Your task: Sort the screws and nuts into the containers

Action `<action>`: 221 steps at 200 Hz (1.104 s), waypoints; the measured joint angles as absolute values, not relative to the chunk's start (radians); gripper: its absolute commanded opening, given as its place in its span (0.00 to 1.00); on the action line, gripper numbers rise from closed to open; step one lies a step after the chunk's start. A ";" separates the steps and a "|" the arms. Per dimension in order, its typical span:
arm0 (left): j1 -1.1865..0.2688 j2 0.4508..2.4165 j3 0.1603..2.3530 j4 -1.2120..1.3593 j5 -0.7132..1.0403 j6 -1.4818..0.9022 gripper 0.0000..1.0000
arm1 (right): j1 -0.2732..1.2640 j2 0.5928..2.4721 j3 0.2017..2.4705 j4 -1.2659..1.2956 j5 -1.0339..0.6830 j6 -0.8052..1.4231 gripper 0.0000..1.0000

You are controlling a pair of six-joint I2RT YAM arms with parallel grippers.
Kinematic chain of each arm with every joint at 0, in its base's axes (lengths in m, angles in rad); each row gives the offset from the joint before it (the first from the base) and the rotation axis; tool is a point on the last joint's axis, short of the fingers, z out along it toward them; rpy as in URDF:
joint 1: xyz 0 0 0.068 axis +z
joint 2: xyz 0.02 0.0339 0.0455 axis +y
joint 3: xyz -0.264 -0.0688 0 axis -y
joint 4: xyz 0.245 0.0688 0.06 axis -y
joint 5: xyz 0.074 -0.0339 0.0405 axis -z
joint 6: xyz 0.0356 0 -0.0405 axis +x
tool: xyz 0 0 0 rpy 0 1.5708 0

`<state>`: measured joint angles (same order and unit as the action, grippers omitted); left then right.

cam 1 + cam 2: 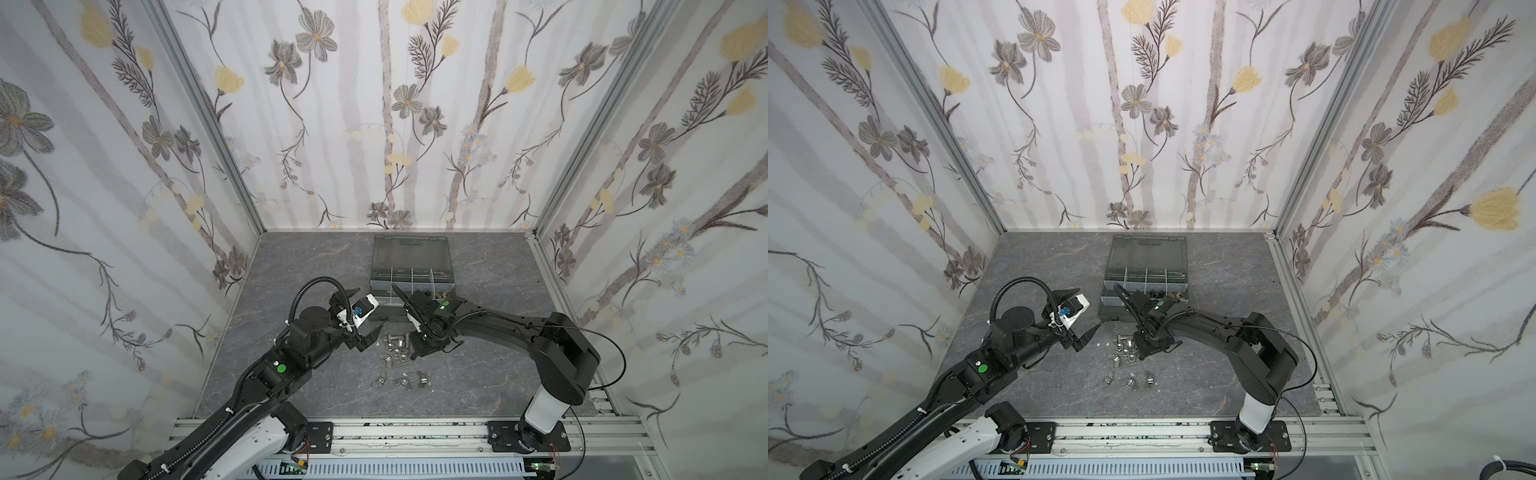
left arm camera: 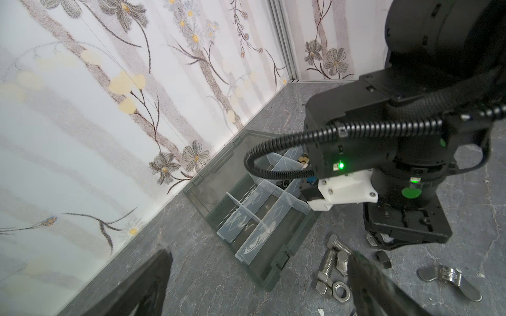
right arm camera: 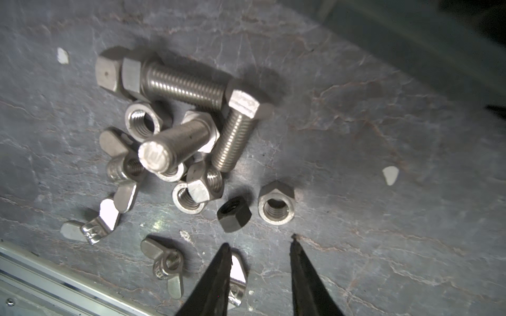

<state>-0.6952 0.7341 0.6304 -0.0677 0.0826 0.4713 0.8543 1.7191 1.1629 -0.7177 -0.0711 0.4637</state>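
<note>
– Screws (image 3: 186, 87) and nuts (image 3: 276, 203) are lying in a loose heap on the counter (image 1: 299, 282), just in front of the case (image 1: 411, 253). How are the arms sitting?
– The right arm is reaching in bent, and the right hand (image 3: 260, 240) is pointing down at the heap's edge. Its fingers (image 3: 216, 279) are spread with bare counter between them, near a black nut (image 3: 234, 214). The left hand (image 1: 369, 308) is hanging by the case's front corner, opened wide, gripping nothing.
– And the hardware?
– Threaded silver hex-head screws are leaning across each other, with hexagonal and winged nuts gleaming around them. Translucent dividers are splitting the dark case into containers (image 2: 262, 219), and its smoky lid is standing open toward the back wall.
– The room?
– Grey veined counter, with flowered wallpaper (image 1: 374, 104) rising on three sides.
</note>
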 measured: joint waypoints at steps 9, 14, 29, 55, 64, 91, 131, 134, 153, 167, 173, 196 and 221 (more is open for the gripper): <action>-0.695 0.739 0.631 -0.068 0.083 0.471 1.00 | 0.839 1.706 1.164 -0.713 -0.070 0.464 0.40; -0.695 0.742 0.633 -0.068 0.083 0.471 1.00 | 0.825 1.697 1.164 -0.710 -0.069 0.467 0.40; -0.695 0.753 0.641 -0.066 0.084 0.470 1.00 | 0.784 1.671 1.162 -0.701 -0.072 0.470 0.44; -0.690 0.771 0.645 -0.049 0.090 0.451 1.00 | 0.736 1.617 1.122 -0.660 -0.073 0.490 0.47; -0.686 0.774 0.640 -0.034 0.090 0.440 1.00 | 0.727 1.585 1.089 -0.639 -0.072 0.511 0.50; -0.677 0.796 0.638 0.005 0.089 0.406 1.00 | 0.709 1.451 0.956 -0.553 -0.055 0.612 0.56; -0.650 0.872 0.694 0.025 0.082 0.334 1.00 | 0.701 1.213 0.645 -0.366 -0.038 0.874 0.57; -0.648 0.877 0.698 0.025 0.082 0.334 1.00 | 0.700 1.204 0.628 -0.362 -0.038 0.891 0.57; -0.640 0.915 0.721 0.025 0.083 0.310 1.00 | 0.699 1.151 0.549 -0.336 -0.039 0.996 0.58; -0.634 0.945 0.736 0.025 0.083 0.300 1.00 | 0.706 1.136 0.530 -0.316 -0.042 1.050 0.59; -0.631 0.957 0.741 0.025 0.083 0.292 1.00 | 0.713 1.136 0.530 -0.308 -0.042 1.065 0.60; -0.621 0.997 0.753 0.029 0.082 0.281 1.00 | 0.735 1.196 0.552 -0.266 -0.052 1.091 0.61; -0.606 1.045 0.786 0.041 0.083 0.282 1.00 | 0.744 1.335 0.656 -0.274 -0.084 1.061 0.62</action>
